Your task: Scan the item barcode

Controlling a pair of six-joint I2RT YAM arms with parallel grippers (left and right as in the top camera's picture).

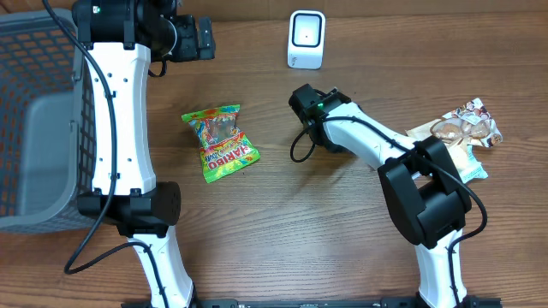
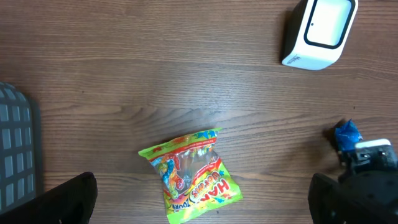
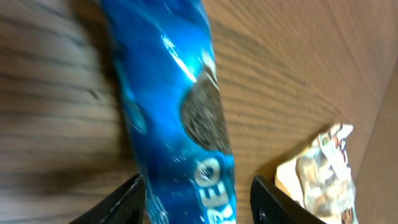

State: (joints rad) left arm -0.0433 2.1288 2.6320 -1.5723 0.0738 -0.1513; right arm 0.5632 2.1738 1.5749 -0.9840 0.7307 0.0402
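Slippage is the big worry here imo; the blue Oreo packet (image 3: 180,106) sits between the fingers of the right gripper (image 3: 198,186), but the jaws look spread around it rather than pinching; one finger is right against the wrapper, the other has a visible sliver of table showing beside it. If the arm lifts or swings toward the scanner (image 1: 306,38) like this, the glossy wrapper could just slide out or twist, and the barcode would end up facing the wrong way; I can't see a barcode on the side that shows, so that's a second way to miss the read.

Position-wise, the packet runs lengthwise out from between the jaws, roughly centred, a bit closer to one finger; can't tell if it's lying on the table or hanging just off it. It's near the scanner, between the Haribo bag (image 1: 221,141) and the other snack packs (image 1: 458,133).

The left gripper (image 2: 202,186) hangs high up near the basket with jaws wide apart and nothing in them.
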